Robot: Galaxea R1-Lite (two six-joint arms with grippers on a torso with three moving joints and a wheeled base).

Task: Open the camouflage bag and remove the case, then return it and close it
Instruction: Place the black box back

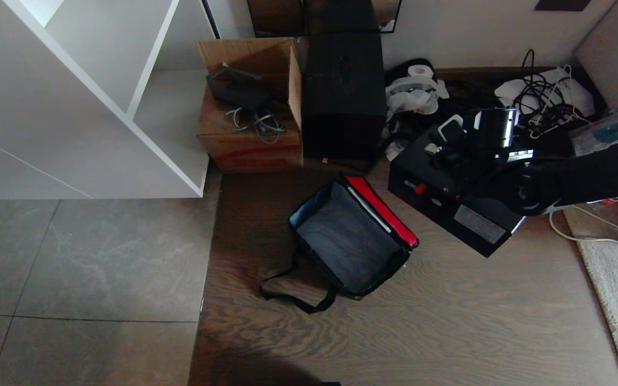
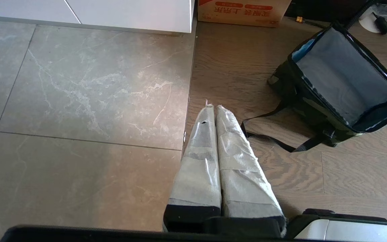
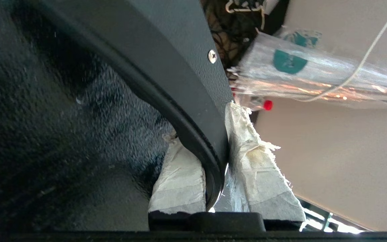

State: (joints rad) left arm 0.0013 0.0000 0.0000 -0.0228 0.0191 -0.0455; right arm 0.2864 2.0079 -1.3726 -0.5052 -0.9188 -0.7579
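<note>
- Gripping the case (image 1: 451, 201) by its handle, the right gripper (image 3: 213, 174) has both tape-wrapped fingers (image 3: 180, 181) pinched on the black handle; right wrist view shows the handle running between the pads.
- Case sits at right of centre in the head view, tilted, its near corner pointing toward the lower right of the frame. Small red latch (image 1: 420, 188) visible on its side, pale label (image 1: 479, 224) on the lower face.
- Cannot tell from the head view whether the case rests on the wooden floor (image 1: 421, 321) or hangs clear of it.
- Right arm (image 1: 582, 179) enters from the right edge, dark, crossing over the case top.
- Camouflage bag (image 1: 349, 241) at centre of the head view, standing on the wooden floor, mouth wide open, grey interior showing nothing inside. Red-lined flap (image 1: 384, 212) folded back on the side nearest the case.
- Bag and case: near, not touching as far as seen.
- Black strap (image 1: 293, 292) trails from the bag toward lower centre.
- Left gripper (image 2: 215, 111) in the left wrist view only: taped fingers pressed together, closed on nothing, above the seam between grey tile (image 2: 79, 117) and wood.
- Upper centre of head view: cardboard box (image 1: 250, 107), tall black box (image 1: 344, 91) just beside it.
- Upper right: tangle of cables (image 1: 545, 102).
- White shelving (image 1: 73, 96) upper left.
</note>
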